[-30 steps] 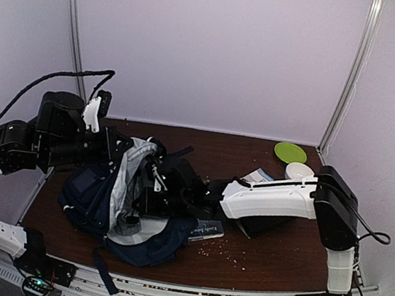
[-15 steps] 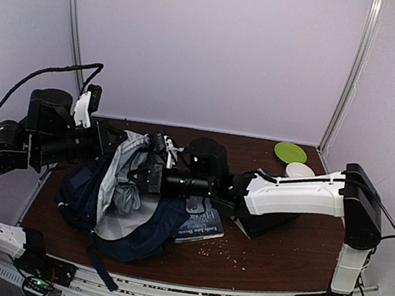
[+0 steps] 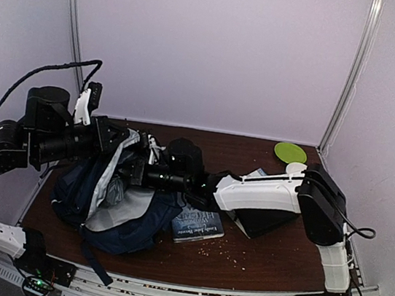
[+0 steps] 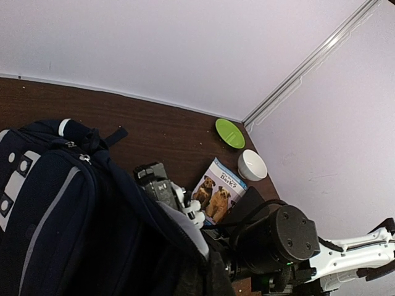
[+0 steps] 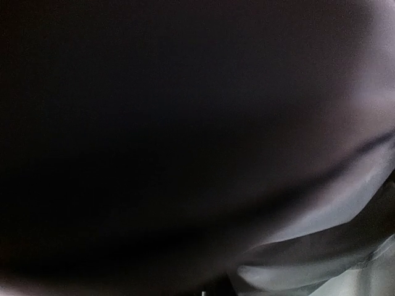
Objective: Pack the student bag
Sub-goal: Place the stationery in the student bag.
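The large navy blue fabric student bag (image 3: 78, 186) (image 4: 55, 216) is lying slumped on the left half of the dark brown wood-grain desk (image 3: 278, 255). Its mouth is gaping toward the right and showing smooth light grey lining (image 3: 126, 211) (image 5: 321, 271). A thin pale stripe is running down its soft, creased front panel.

The left jaws are sitting clenched at the bag's raised far rim, apparently pinching the fabric there. The left wrist view is not showing the fingers themselves. The right arm (image 3: 257, 193), white-shelled, is reaching across into the bag's mouth. The right jaws are lying clenched inside it, surrounded by dark cloth and grey lining. Whether they are grasping anything cannot be told.

Just right of the bag a thin dark-covered paperback book (image 3: 197, 225) is lying flat. Further right of the bag, a glossy booklet picturing two dogs (image 4: 217, 191) is resting beside a black flat slab (image 3: 268, 220). Beyond that are sitting a round white bowl (image 3: 296, 169) (image 4: 252, 164) and a lime green round plate (image 3: 290, 152) (image 4: 229, 132). Small pale crumbs (image 3: 223, 251) are lying scattered right of the bag.
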You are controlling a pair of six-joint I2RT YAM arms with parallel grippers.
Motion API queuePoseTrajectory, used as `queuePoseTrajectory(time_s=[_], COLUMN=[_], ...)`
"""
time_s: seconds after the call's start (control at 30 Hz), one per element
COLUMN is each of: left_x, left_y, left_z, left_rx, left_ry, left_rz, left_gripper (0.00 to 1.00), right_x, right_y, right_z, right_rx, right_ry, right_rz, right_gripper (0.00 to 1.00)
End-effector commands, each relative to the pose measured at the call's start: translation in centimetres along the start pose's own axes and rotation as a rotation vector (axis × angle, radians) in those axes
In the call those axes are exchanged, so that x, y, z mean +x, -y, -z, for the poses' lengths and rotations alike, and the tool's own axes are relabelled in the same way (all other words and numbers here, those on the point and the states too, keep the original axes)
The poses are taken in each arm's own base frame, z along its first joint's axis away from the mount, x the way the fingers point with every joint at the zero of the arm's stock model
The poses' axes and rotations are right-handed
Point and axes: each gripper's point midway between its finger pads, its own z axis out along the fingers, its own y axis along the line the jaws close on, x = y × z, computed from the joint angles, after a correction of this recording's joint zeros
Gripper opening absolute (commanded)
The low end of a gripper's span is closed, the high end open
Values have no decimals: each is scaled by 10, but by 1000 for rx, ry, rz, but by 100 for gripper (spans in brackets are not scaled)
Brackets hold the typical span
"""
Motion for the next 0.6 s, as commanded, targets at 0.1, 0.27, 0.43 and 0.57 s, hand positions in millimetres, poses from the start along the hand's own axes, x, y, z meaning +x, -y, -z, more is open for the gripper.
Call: queuePoseTrajectory(time_s=[0.1, 0.27, 0.43, 0.57], left_x=[-68, -68, -75, -86], left_y=[63, 72, 63, 51], left_z=[36, 33, 42, 54], left_rx=[270, 301, 268, 217], left_ry=[198, 184, 224, 283], left_rz=[94, 96, 93, 77], left_gripper=[0, 0, 0, 0], right_x=[-6, 11, 11, -7], right_y=[-25, -7, -12, -36], right_z=[-17, -35, -18, 20], right_rx=[-31, 56, 79, 101], right_ry=[-34, -122, -133, -93], right_rz=[129, 146, 108, 116], right_gripper=[0, 0, 55, 72])
